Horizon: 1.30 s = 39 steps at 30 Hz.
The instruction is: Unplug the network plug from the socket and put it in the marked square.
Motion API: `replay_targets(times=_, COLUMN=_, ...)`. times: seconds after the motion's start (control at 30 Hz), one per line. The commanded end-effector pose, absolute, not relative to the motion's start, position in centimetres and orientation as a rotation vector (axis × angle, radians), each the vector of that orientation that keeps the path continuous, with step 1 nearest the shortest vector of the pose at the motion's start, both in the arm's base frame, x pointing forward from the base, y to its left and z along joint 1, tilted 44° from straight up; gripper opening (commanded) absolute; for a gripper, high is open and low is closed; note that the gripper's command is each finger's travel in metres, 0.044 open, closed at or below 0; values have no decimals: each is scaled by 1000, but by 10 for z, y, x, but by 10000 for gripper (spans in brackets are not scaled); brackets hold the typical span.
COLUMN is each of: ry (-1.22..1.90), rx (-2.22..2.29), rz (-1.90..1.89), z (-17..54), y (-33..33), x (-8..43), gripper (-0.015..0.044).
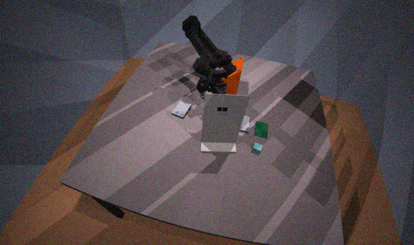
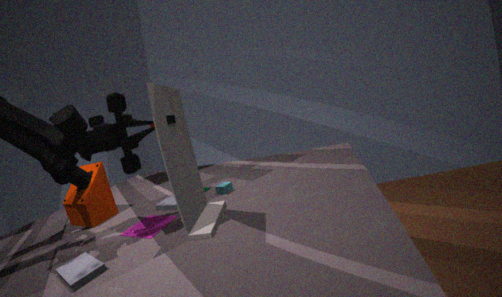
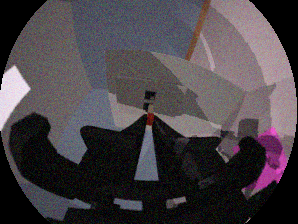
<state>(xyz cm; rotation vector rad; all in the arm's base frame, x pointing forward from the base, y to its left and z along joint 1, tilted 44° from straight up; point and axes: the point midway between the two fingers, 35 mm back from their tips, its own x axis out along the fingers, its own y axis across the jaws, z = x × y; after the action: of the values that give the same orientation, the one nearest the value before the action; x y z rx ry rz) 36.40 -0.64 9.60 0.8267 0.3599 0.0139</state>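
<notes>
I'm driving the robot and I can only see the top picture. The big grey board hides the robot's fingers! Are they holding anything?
Observer: Yes. In the side and wrist views, the gripper is shut on the plug, which shows red between the fingertips.

Operator: Cool! Where's the square I put it in? I can't find one.

Observer: There's a pink square lying flat near the foot of the board, on the gripper's side.

Operator: Is the gripper down low, by the square?

Observer: No, the side view shows it well above the square, up near the top part of the board.
</notes>
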Motion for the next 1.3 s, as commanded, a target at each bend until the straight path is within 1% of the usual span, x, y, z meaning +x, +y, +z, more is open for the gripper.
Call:
replay_targets(times=0.0, ry=367, rx=827, rz=15, z=95, y=-6, x=360, gripper=0)
replay_targets(times=1.27, ry=368, rx=827, rz=15, z=100, y=-9, x=346, gripper=0)
